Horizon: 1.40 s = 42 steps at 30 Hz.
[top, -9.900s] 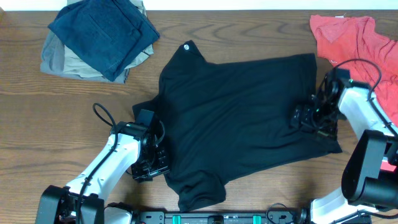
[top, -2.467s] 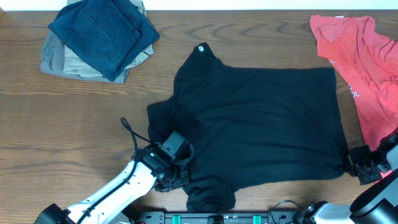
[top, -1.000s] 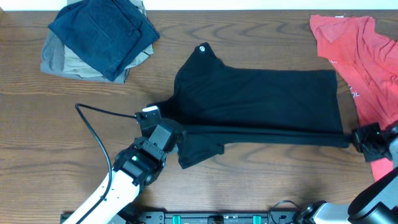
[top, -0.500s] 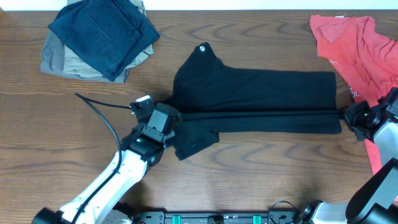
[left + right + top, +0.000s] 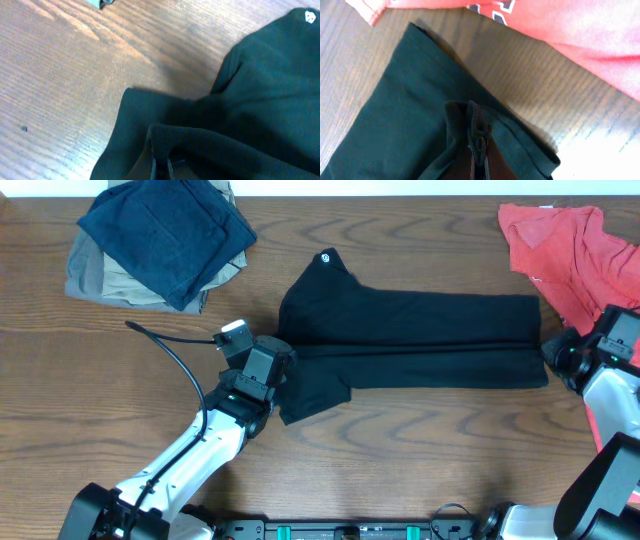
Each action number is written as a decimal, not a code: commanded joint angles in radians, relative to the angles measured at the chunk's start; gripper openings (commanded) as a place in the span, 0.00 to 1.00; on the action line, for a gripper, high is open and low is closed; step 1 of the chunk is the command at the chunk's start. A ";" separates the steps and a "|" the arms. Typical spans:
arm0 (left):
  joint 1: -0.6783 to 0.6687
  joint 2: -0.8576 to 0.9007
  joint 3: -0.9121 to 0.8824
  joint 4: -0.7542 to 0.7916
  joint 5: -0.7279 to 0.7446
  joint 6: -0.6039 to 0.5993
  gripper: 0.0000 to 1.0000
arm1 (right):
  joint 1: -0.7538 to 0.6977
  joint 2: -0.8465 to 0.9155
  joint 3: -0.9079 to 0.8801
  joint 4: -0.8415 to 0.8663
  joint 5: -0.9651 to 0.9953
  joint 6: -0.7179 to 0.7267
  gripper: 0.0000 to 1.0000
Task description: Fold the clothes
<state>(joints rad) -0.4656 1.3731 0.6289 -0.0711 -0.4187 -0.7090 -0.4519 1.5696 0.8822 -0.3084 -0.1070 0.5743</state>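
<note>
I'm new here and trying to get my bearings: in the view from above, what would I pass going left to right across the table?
pile of navy and khaki garments → left gripper → black garment → coral-red shirt

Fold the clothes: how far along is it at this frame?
Done: the black garment lies doubled lengthwise into a long band, one layer over the other. In hand: the left gripper and right gripper are each shut on a pinch of fabric at opposite ends. Left: release, tuck the sleeve sticking out below and the logo corner above, then probably fold crosswise.
</note>
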 commanded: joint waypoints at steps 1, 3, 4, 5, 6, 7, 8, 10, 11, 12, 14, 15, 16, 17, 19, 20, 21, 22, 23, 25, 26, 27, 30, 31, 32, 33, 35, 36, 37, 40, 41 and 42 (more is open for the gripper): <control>0.011 0.015 0.012 0.007 -0.066 0.002 0.07 | 0.011 -0.011 0.011 0.025 0.058 0.009 0.01; 0.011 0.029 0.012 0.011 -0.066 0.002 0.07 | 0.015 -0.008 0.011 0.036 0.058 0.009 0.01; 0.011 0.040 0.012 0.014 -0.066 0.002 0.10 | 0.018 -0.004 0.011 0.041 0.058 0.010 0.01; 0.011 0.051 0.012 0.020 -0.066 0.002 0.11 | 0.021 0.001 0.011 0.045 0.058 0.009 0.01; 0.011 0.065 0.012 0.028 -0.066 0.002 0.11 | 0.025 0.008 0.011 0.048 0.058 0.010 0.01; 0.011 0.079 0.012 0.037 -0.066 0.002 0.11 | 0.029 0.015 0.011 0.051 0.058 0.009 0.01; 0.011 0.095 0.012 0.051 -0.067 0.002 0.11 | 0.035 0.026 0.011 0.055 0.058 0.009 0.01; 0.011 0.121 0.012 0.078 -0.073 0.002 0.11 | 0.043 0.045 0.011 0.063 0.058 0.009 0.01; 0.011 0.131 0.012 0.089 -0.073 0.002 0.11 | 0.048 0.056 0.011 0.071 0.058 0.009 0.01; 0.011 0.141 0.012 0.100 -0.074 0.002 0.11 | 0.053 0.066 0.010 0.079 0.058 0.009 0.01; 0.011 0.156 0.012 0.120 -0.074 0.002 0.11 | 0.065 0.089 0.010 0.101 0.058 0.009 0.01; 0.011 0.162 0.012 0.127 -0.074 0.002 0.11 | 0.072 0.100 0.011 0.113 0.058 0.009 0.01; 0.011 0.165 0.012 0.134 -0.074 0.002 0.11 | 0.079 0.109 0.011 0.120 0.058 0.009 0.01; 0.011 0.169 0.012 0.138 -0.074 0.002 0.11 | 0.087 0.120 0.011 0.130 0.058 0.009 0.01; 0.011 0.170 0.012 0.141 -0.090 0.002 0.11 | 0.103 0.139 0.011 0.150 0.058 0.009 0.01; 0.011 0.170 0.012 0.141 -0.100 0.003 0.12 | 0.109 0.148 0.011 0.160 0.058 0.009 0.02; 0.011 0.170 0.012 0.142 -0.107 0.011 0.12 | 0.115 0.155 0.011 0.170 0.058 0.009 0.07; 0.011 0.170 0.012 0.142 -0.113 0.023 0.13 | 0.119 0.161 0.011 0.179 0.059 0.008 0.18; 0.011 0.169 0.012 0.142 -0.117 0.039 0.14 | 0.122 0.166 0.011 0.187 0.058 0.008 0.40; 0.011 0.160 0.012 0.134 -0.112 0.066 0.17 | 0.124 0.167 0.011 0.189 0.058 0.000 0.99; 0.011 0.151 0.012 0.127 -0.108 0.077 0.17 | 0.124 0.165 0.013 0.187 0.058 -0.009 0.99; 0.011 0.136 0.012 0.117 -0.096 0.091 0.24 | 0.124 0.161 0.019 0.172 0.058 -0.031 0.99; 0.011 0.060 0.013 0.071 -0.022 0.129 0.45 | 0.118 0.150 0.060 0.072 0.069 -0.059 0.99; 0.011 0.028 0.014 0.051 0.006 0.140 0.55 | 0.116 0.146 0.080 0.027 0.076 -0.059 0.99; 0.011 -0.011 0.015 0.021 0.037 0.145 0.60 | 0.112 0.143 0.107 -0.027 0.081 -0.059 0.99; 0.011 -0.048 0.016 -0.009 0.061 0.145 0.67 | 0.109 0.141 0.137 -0.086 0.081 -0.060 0.99; 0.011 -0.145 0.017 -0.105 0.153 0.145 0.80 | 0.108 0.141 0.211 -0.223 0.076 -0.080 0.99; 0.011 -0.177 0.017 -0.145 0.186 0.145 0.82 | 0.111 0.141 0.236 -0.269 0.073 -0.093 0.99; 0.011 -0.206 0.017 -0.185 0.219 0.144 0.84 | 0.113 0.141 0.257 -0.310 0.072 -0.102 0.99; 0.011 -0.261 0.017 -0.322 0.334 0.144 0.86 | 0.118 0.141 0.296 -0.373 0.072 -0.105 0.99; 0.011 -0.264 0.017 -0.364 0.386 0.144 0.87 | 0.119 0.141 0.296 -0.373 0.071 -0.102 0.99; 0.011 -0.261 0.017 -0.397 0.427 0.144 0.87 | 0.119 0.141 0.295 -0.377 0.062 -0.100 0.99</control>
<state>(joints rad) -0.4587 1.1141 0.6403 -0.4118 -0.1753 -0.5766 -0.3412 1.7260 1.1622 -0.6720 -0.0475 0.4938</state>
